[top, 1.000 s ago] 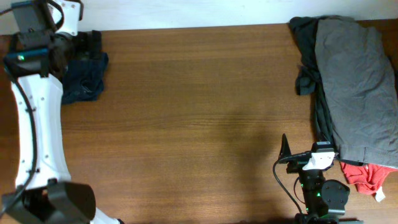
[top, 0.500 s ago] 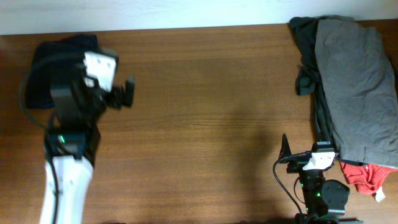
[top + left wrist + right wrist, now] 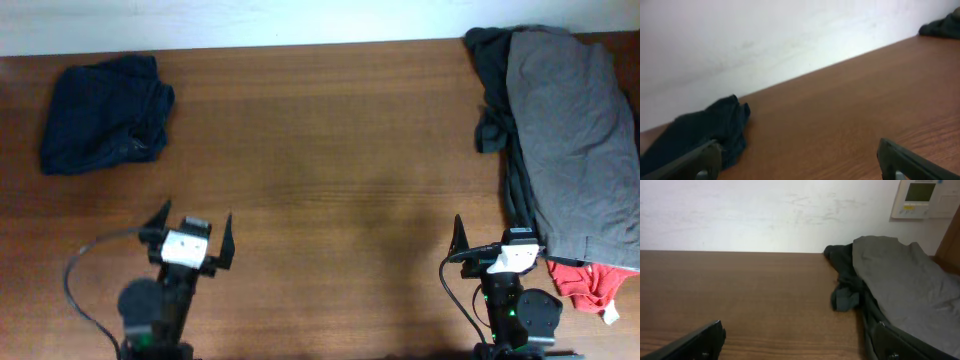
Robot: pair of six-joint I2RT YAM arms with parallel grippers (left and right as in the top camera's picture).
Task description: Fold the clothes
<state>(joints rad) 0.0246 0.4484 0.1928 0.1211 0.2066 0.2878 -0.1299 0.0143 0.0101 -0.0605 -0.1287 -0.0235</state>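
**2 pincers open wide over desk, clothes heaped at both ends**

The only lettering in sight is on 1 white wall panel with a small display, caught by the right wrist camera. It is too small to read.

Above the brown wooden desk, the left pincer and the right pincer hover near the front edge. Both have their jaws spread wide and grip nothing. The left one has bare wood between its fingers. The outer finger of the right one lies at the edge of dark cloth, and whether it touches cannot be told.

There are 4 pieces of clothing in 2 groups. The largest, 1 grey garment, is spread across the top of the pile at the right end. Beneath it lies 1 charcoal garment, crumpled and spilling out along the grey one's left side and far corner. Across the desk, 1 pair of navy blue shorts lies bunched at the far-left corner, well apart from the left pincer. The smallest, 1 red piece, lies at the near right, just beside the right pincer and tucked partly under the grey garment's lower edge.
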